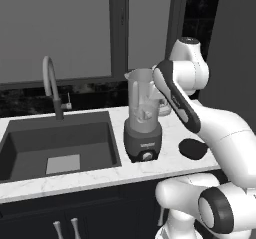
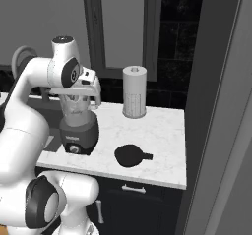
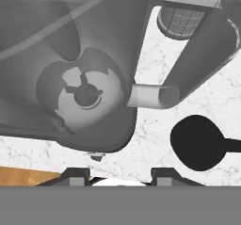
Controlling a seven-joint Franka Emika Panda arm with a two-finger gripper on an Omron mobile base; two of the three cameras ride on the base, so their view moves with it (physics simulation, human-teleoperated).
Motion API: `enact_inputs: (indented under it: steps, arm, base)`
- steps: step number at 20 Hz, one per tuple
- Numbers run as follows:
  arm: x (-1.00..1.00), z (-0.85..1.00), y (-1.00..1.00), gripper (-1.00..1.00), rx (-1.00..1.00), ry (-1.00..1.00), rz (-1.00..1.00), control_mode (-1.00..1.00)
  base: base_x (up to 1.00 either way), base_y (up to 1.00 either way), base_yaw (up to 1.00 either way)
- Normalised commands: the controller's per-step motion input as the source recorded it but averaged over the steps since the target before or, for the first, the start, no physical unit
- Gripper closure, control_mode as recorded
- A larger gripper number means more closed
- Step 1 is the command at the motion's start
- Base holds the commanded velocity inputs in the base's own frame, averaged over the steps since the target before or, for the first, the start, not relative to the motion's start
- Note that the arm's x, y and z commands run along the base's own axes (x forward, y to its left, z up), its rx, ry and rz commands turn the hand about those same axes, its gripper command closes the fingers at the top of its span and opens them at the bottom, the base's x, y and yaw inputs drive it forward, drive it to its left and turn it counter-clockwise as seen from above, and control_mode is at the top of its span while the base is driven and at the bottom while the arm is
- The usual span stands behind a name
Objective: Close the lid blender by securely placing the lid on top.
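lid (image 1: 192,148): we see its right part hidden behind the arm
blender (image 3: 70,73): jar cut off at the hand view's top and left edges

1. The blender (image 1: 144,128) stands upright on the white marble counter, just right of the sink. It has a tall clear jar with a pour spout, on a dark grey base with a knob at the front. Its mouth is open; from above, the blades show at the bottom.
2. The lid (image 2: 130,155) is a black round flat cap with a small tab. It lies flat on the counter, to the right of the blender and apart from it.
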Motion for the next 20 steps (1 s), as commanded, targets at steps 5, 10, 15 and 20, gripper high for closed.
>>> enact_inputs:
  steps: [5,10,15,20]
  arm:
    - [-0.14,-0.11,-0.17,-1.0,0.01,-0.02,-0.06,-1.0]
    - [-0.33,-0.18,-0.32,-1.0,0.0,0.0,-0.23,-1.0]
    - [-0.33,-0.17,-0.42,-1.0,0.03,0.0,-0.34,-1.0]
    - [-0.26,-0.15,-0.57,-1.0,0.12,0.0,-0.4,-1.0]
  base:
    - [0.0,0.0,0.0]
    - [0.0,0.0,0.0]
    - [0.0,0.0,0.0]
    - [0.0,0.0,0.0]
